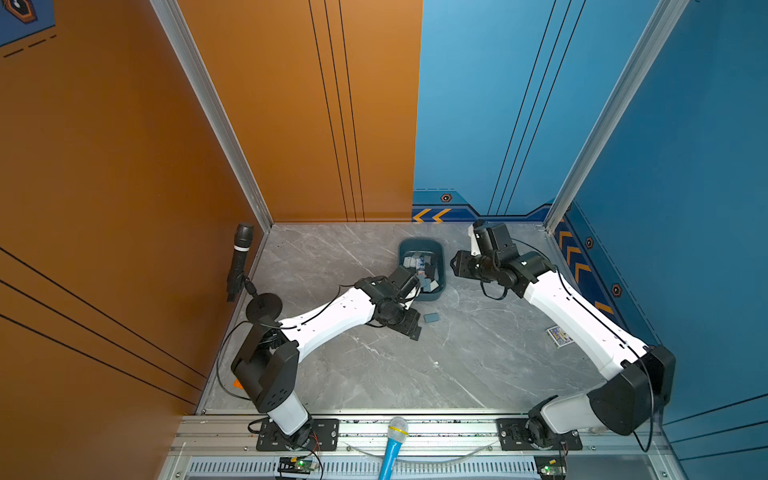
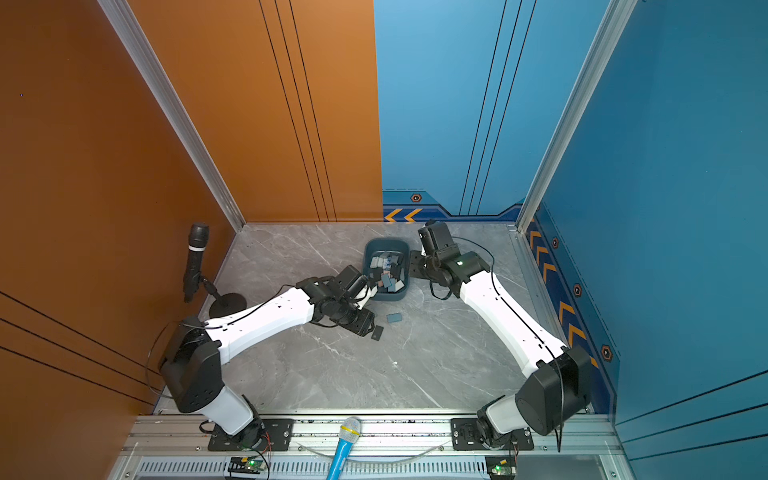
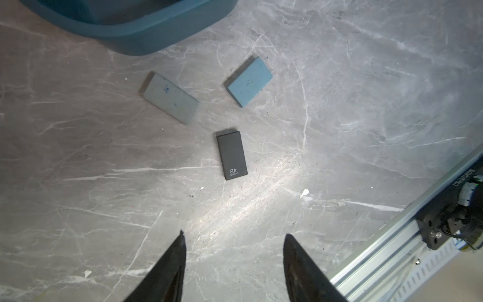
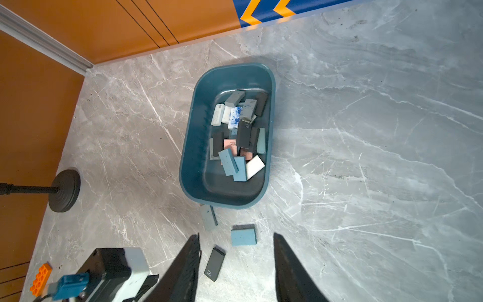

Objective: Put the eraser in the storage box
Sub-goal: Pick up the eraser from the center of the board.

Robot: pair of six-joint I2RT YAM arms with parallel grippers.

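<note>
Both top views: storage box point(image 1: 420, 242) mid-table toward rear, heaped with erasers point(image 1: 417, 264); left arm point(image 1: 332, 316) at its near end, right arm point(image 1: 573, 316) just beside its right wall.
Left wrist: left gripper point(image 3: 234, 234) empty, jaws spread; black eraser point(image 3: 231, 155), blue eraser point(image 3: 249, 81), grey eraser point(image 3: 170, 97) loose on marble table point(image 3: 339, 130), outside box.
Right wrist: right gripper point(image 4: 236, 235) also parted, holding nothing.

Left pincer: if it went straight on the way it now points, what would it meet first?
Probably the black 4B eraser, lying flat on the marble tabletop dead ahead of the open, empty left pincer. Depth is unclear: it may touch bare tabletop just short of the eraser.
</note>
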